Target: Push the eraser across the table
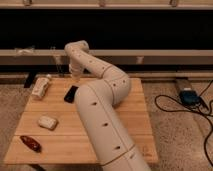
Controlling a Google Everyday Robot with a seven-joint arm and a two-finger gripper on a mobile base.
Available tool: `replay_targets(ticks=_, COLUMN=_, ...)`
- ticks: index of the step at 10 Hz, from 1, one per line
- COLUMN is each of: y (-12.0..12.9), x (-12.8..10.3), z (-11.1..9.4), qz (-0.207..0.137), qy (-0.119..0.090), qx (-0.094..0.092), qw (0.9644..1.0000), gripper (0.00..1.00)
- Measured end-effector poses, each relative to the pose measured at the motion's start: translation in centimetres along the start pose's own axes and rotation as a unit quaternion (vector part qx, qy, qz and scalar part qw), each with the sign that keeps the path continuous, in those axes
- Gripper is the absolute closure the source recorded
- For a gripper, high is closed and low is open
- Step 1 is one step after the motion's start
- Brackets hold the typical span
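The bench (137, 112) of pale planks filled the middle of the view. The white arm (102, 115) rose across it from the near edge and bent back toward the far left. The eraser (71, 93) lay flat on the bench's far left part (black, phone-like). The claw (76, 76) hung just beyond the eraser; whether it was spread or pressed together could not be told.

I count 1 table (140, 120) bearing 1 eraser (71, 93), 1 whitish block (47, 122), 1 dark red oblong (31, 143) and 1 pale bottle-like thing (41, 86). My 1 gripper (76, 76) hangs over the far edge.
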Motion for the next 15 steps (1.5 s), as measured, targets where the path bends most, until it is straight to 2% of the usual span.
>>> replay_targets(ticks=2, y=0.9, x=-1.8, z=2.5, qz=-0.023, qy=0.005, qx=-0.001, qw=0.9997, gripper=1.0)
replay_targets(ticks=4, y=1.1, x=-1.5, z=3.0, qz=-0.034, qy=0.012, qx=-0.001, qw=0.9994, gripper=1.0)
replay_targets(ticks=6, y=2.7, x=-1.8, z=3.2, qz=-0.051, qy=0.009, qx=-0.009, qw=0.9986, gripper=1.0)
replay_targets(ticks=9, y=4.8, x=-0.4, z=2.3, qz=-0.071, qy=0.008, qx=-0.019, qw=0.9973, gripper=1.0)
replay_targets(ticks=13, y=9.1, x=0.4, z=1.5, qz=-0.106, qy=0.005, qx=-0.04, qw=0.9935, gripper=1.0)
replay_targets(ticks=15, y=10.1, x=0.7, z=-0.1, qz=-0.12, qy=-0.004, qx=-0.046, qw=0.9917, gripper=1.0)
